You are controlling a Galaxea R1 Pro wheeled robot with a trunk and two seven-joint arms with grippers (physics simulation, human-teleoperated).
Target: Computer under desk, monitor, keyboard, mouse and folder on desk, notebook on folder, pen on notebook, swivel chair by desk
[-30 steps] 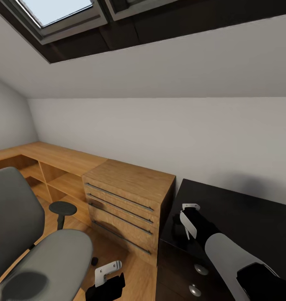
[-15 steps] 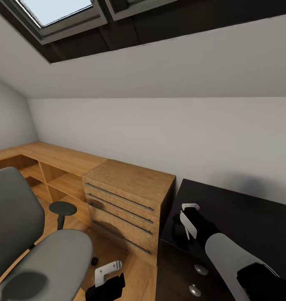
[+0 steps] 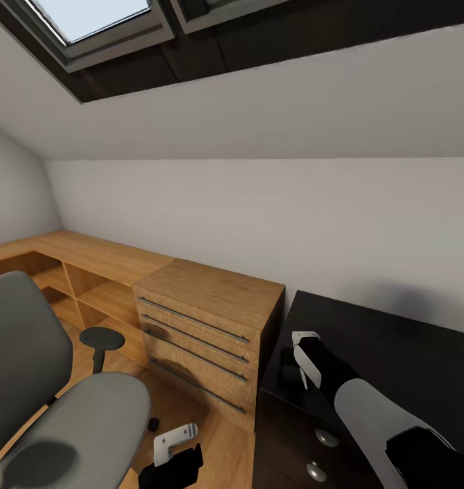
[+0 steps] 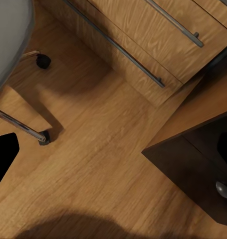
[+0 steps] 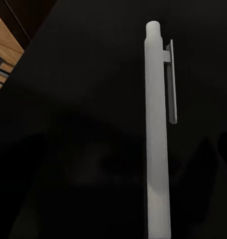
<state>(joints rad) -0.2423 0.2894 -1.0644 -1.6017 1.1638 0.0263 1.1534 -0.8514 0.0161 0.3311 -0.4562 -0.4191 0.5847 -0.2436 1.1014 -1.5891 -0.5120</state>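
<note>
Over the last second the right pincer (image 3: pixel 303 360) has crept slightly toward the corner of the dark desk (image 3: pixel 395 346), open around the pen (image 5: pixel 158 134), which lies on the bare top. The swivel chair (image 3: pixel 68 414) stands in front of the wooden drawers (image 3: pixel 204 326); open floor (image 4: pixel 103 164) lies between. Left pincer (image 3: pixel 174 441): empty.

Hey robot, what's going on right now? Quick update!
Right gripper open around white pen on black desk. Left gripper low beside grey chair, holding nothing I can see. Nothing in the way.
</note>
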